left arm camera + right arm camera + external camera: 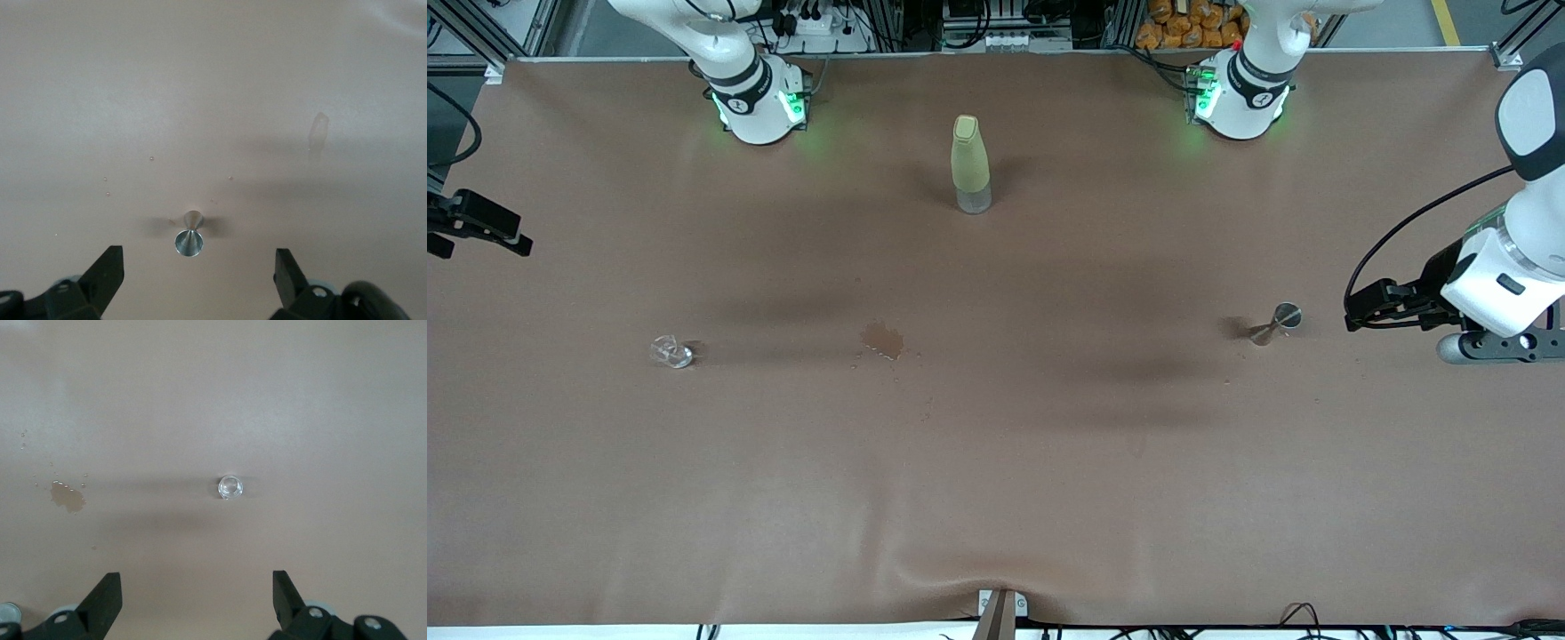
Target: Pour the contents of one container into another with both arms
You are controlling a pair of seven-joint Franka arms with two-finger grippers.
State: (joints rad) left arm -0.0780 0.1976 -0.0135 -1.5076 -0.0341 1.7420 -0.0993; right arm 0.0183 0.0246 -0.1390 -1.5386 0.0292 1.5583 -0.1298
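Note:
A small metal jigger (pixel 1279 322) stands on the brown table toward the left arm's end. My left gripper (pixel 1365 307) hovers just outside it, near the table's end. In the left wrist view the jigger (pixel 189 237) lies ahead of the open left gripper (pixel 198 272), with nothing between the fingers. A small clear glass (pixel 671 353) sits toward the right arm's end. My right gripper (pixel 482 242) hangs over that end's edge. The right wrist view shows the glass (pixel 230 487) well ahead of the open, empty right gripper (pixel 196 595).
A tall yellow-green bottle (pixel 971 164) stands upright at mid-table, close to the arm bases. A small wet spill (pixel 882 340) marks the cloth between glass and jigger, and the spill (pixel 67 497) shows in the right wrist view too. The brown cloth (pixel 996 498) is wrinkled at its near edge.

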